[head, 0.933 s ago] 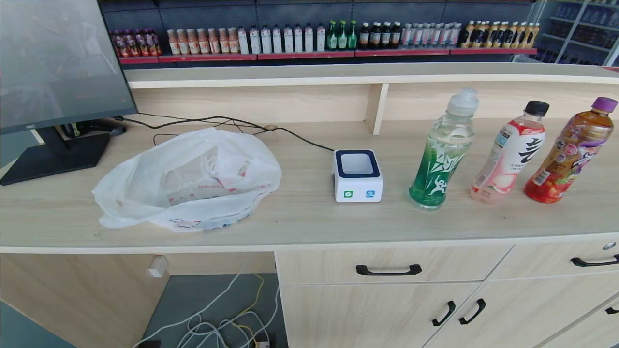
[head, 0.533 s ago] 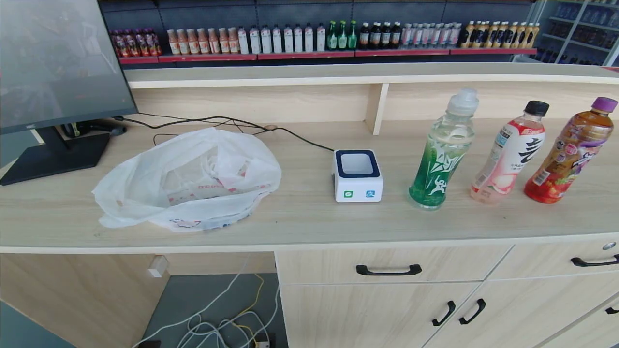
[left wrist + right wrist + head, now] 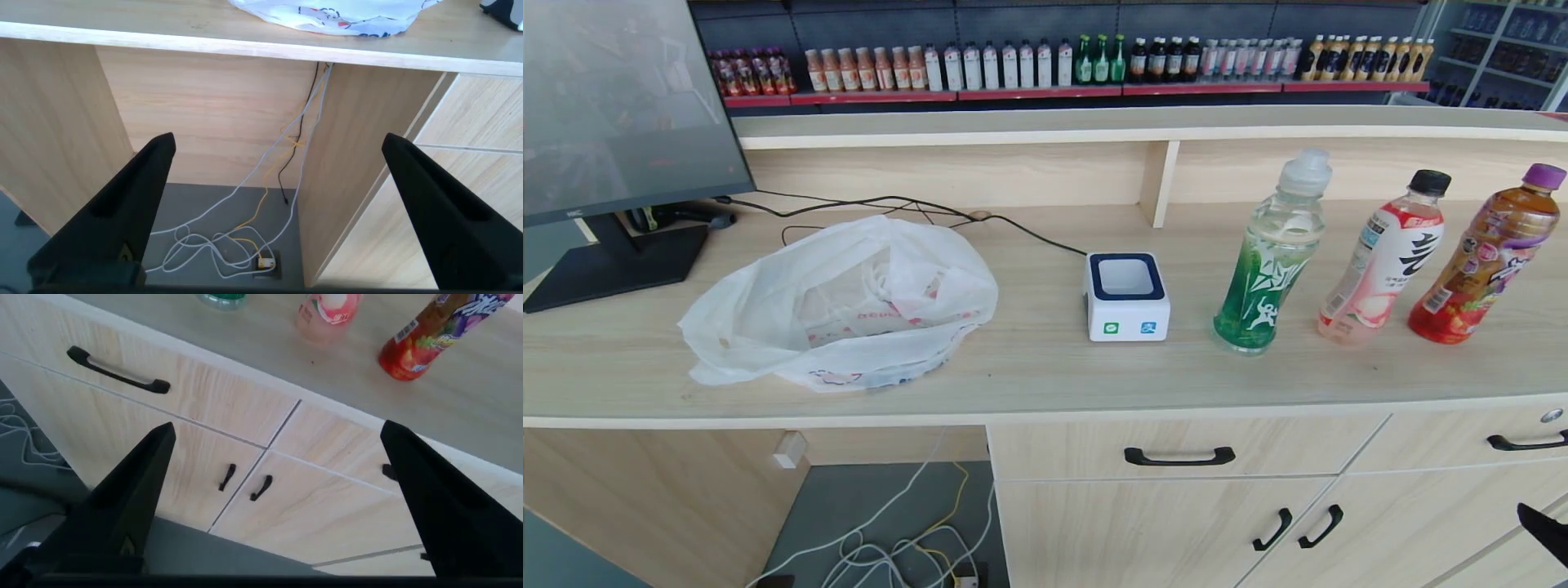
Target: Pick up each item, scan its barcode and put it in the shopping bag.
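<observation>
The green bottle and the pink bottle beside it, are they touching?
Apart. The head view shows bare counter between the green bottle and the pink bottle.

L gripper: fingers wide apart, held low. R gripper: fingers wide apart too, one tip at head view's lower-right edge.

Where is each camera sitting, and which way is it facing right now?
Head view: on the head, facing forward and down at the counter, shopping bag, scanner and bottles; the right arm shows at the lower edge.
Left wrist view: low, facing the counter's open underside and floor cables; left gripper open.
Right wrist view: low, facing the drawers; right gripper open.
Shared: the shopping bag in head and left wrist views; the bottles in head and right wrist views.
</observation>
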`<state>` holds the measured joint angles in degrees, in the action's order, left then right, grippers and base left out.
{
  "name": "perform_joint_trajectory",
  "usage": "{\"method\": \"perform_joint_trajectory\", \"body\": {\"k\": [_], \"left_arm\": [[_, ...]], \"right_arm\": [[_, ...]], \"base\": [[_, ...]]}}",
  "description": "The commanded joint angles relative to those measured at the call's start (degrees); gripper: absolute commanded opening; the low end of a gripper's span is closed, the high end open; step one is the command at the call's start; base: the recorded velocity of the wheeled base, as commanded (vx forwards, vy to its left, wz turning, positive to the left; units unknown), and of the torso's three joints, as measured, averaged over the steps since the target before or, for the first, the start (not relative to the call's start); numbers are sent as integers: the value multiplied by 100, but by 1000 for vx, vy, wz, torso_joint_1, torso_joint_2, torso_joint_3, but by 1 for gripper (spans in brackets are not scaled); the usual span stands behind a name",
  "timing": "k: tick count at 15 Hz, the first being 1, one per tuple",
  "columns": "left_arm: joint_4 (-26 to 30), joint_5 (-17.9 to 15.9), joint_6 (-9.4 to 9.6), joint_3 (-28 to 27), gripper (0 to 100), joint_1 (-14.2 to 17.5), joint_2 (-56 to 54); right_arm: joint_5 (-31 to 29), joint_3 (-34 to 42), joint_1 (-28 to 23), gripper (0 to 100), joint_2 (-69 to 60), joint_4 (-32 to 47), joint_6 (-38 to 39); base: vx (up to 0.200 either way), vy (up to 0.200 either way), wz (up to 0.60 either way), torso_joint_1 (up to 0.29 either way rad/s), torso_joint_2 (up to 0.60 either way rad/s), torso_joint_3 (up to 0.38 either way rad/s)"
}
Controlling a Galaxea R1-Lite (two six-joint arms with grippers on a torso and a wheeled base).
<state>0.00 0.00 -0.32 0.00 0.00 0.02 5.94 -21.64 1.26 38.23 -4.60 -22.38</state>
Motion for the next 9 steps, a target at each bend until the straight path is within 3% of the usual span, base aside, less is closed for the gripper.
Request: {"method": "perform_joint_trajectory", "body": {"k": [1, 2, 5, 7, 9], "left_arm": [[0, 0, -3, 0, 100, 0, -2], [0, 0, -3, 0, 100, 0, -2], [0, 0, -3, 0, 100, 0, -2], [0, 0, 5, 0, 100, 0, -2], [0, 0, -3, 0, 100, 0, -2]], "right_arm": [[22, -297, 147, 100, 747, -24, -29], [-22, -701, 745, 100, 1319, -164, 252], [-22, -833, 999, 100, 2241, -1667, 349], [-58, -789, 1703, 100, 2839, -2986, 850], [-339, -921, 2054, 100, 3366, -4076, 937]], "base": [[0, 0, 0, 0, 0, 0], [0, 0, 0, 0, 0, 0], [0, 0, 0, 0, 0, 0], [0, 0, 0, 0, 0, 0], [0, 0, 0, 0, 0, 0]]}}
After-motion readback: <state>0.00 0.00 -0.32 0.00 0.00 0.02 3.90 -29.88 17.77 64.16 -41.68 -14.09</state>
